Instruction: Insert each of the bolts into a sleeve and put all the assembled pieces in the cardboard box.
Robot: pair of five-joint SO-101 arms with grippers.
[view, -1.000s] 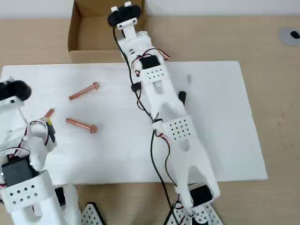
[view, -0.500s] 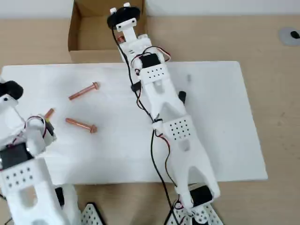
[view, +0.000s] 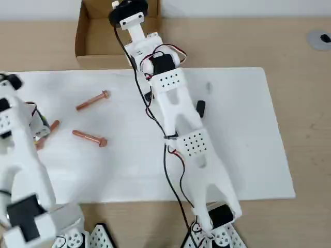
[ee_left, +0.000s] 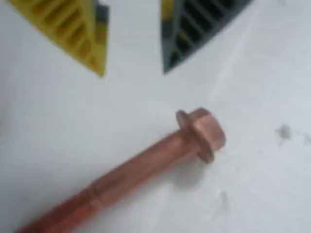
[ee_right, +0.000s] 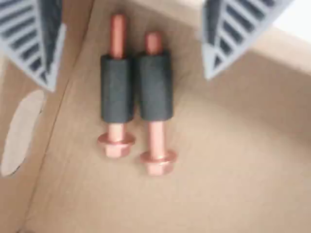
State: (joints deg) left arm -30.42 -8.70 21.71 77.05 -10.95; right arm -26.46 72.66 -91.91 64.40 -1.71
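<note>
The left gripper (ee_left: 133, 72) is released, its jaws spread and empty. A bare bolt (ee_left: 146, 165) lies flat on the white board (ee_left: 252, 194) just off the tips, not between them. The right gripper (ee_right: 129, 77) is also released and holds nothing. Under its gap, two assembled pieces (ee_right: 116, 94) lie side by side on the floor of the box (ee_right: 233, 184), sleeves touching, heads the same way. From above, a second bolt (view: 93, 101) and a third bolt (view: 89, 137) lie apart on the board.
</note>
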